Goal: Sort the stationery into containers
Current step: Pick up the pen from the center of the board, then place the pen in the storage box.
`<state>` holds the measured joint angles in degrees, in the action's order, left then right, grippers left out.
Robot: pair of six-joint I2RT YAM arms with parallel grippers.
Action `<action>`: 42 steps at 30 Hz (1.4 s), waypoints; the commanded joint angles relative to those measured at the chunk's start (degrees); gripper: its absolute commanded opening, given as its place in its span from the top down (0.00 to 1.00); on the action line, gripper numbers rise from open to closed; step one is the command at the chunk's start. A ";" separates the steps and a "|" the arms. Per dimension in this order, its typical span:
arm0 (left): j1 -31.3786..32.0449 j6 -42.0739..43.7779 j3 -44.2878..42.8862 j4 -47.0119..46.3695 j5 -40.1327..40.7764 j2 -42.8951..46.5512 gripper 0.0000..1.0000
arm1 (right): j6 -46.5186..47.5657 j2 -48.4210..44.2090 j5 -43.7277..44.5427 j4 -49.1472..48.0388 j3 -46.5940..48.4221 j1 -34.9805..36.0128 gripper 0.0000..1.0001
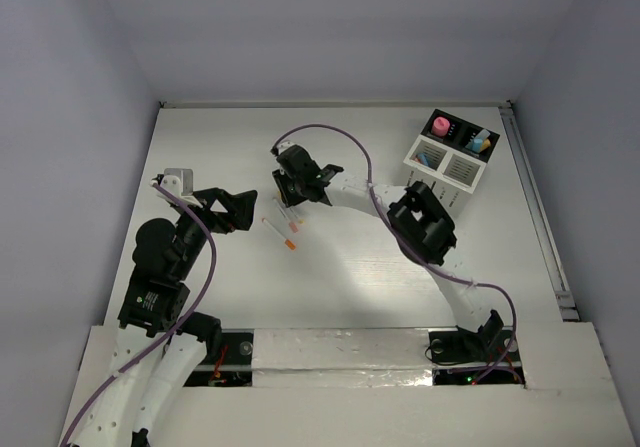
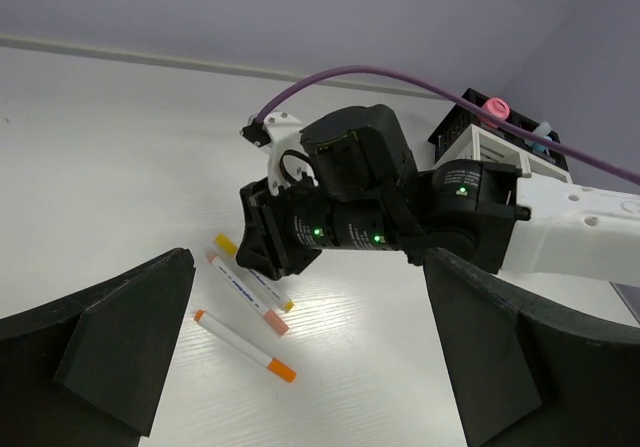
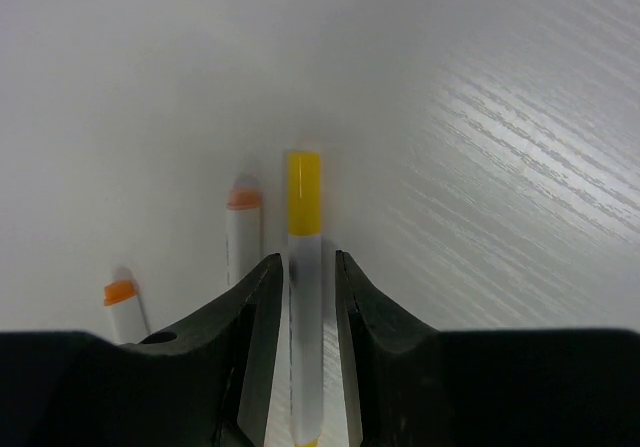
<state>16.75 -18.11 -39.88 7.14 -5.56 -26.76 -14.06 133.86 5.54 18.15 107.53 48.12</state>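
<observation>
The right arm reaches across to the middle of the white table [image 1: 350,267], where 3 thin white marker sticks lie side by side, close together but apart. Its claw [image 3: 308,263] hangs low over the yellow-capped white stick [image 3: 305,207], 1 black finger [image 3: 250,317] on each side of the barrel. The jaws are drawn in narrow. A thin sliver of table appears to show between each finger and the barrel, so the claw seems not yet clenched on the stick, though the wrist view is too close to be sure. The stick lies flat on the table.

Just left of it in that view lies a white stick with an orange cap [image 3: 243,237], and farther left a 2nd orange-capped white stick [image 3: 124,305], partly hidden by the finger.

The left claw [image 1: 243,213] is released, its 2 black fingers spread wide and grasping nothing. It hovers just left of the sticks and points toward them and the right claw.

The small white slatted desk organizer [image 1: 441,183] stands at the far right of the table, well apart from the sticks. A pastel blue capsule-shaped piece [image 1: 431,154] lies in 1 of its front compartments. The black compartmented section [image 1: 461,127] at its back holds a stubby pink cylinder [image 1: 440,124], upright, and blue and yellow pieces [image 1: 483,143] in the right-hand compartment.
</observation>
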 commanded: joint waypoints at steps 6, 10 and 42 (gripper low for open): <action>-0.41 0.00 -1.70 -2.65 -0.59 0.40 0.01 | 3.69 2.81 7.63 4.87 3.31 0.57 0.67; -0.41 0.00 -1.78 -2.65 -0.68 0.48 0.01 | 7.99 2.11 12.99 5.93 0.77 0.57 0.69; 1.70 -0.08 -1.78 -2.21 -0.06 3.56 0.01 | 5.00 -59.24 37.68 -39.04 -53.89 -28.41 1.00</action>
<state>17.89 -18.11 -39.88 7.16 -5.54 -24.05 -11.44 75.64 33.98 -13.54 58.43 23.24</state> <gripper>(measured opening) 0.990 0.166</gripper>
